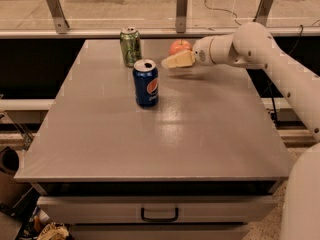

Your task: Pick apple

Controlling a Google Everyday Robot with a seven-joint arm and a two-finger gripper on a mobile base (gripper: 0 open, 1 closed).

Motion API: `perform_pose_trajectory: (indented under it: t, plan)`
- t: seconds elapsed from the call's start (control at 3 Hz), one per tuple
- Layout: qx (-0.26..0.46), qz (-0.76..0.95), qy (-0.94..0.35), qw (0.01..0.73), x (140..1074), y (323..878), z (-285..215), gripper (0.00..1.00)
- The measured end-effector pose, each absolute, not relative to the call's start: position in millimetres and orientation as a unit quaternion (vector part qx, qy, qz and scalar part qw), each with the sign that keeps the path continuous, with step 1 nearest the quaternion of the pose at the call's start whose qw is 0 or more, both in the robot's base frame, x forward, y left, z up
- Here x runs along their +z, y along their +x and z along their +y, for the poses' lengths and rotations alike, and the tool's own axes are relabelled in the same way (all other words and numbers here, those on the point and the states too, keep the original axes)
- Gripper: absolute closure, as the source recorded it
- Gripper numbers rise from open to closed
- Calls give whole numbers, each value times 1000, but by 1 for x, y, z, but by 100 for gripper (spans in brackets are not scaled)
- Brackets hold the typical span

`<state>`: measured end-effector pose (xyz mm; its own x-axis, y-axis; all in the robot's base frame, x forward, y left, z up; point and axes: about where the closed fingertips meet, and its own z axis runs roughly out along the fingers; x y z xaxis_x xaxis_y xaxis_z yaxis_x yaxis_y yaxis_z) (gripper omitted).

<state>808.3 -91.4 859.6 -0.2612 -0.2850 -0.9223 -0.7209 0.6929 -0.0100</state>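
The small round orange-red apple (180,46) sits just behind the cream claw (172,61) on the grey desk (165,134); how wide the claw stands, I cannot tell.

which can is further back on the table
The green can, near the far edge, level with the apple; the Pepsi can stands closer to the front. The gripper is just in front of the apple.
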Motion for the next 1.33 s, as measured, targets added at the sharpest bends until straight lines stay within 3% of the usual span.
perform_pose_trajectory:
  t: [0.33,1.33]
  plan:
    - [229,752,-324,526,856,809,-86,19]
    - [242,729,-331,547,861,812,-71,88]
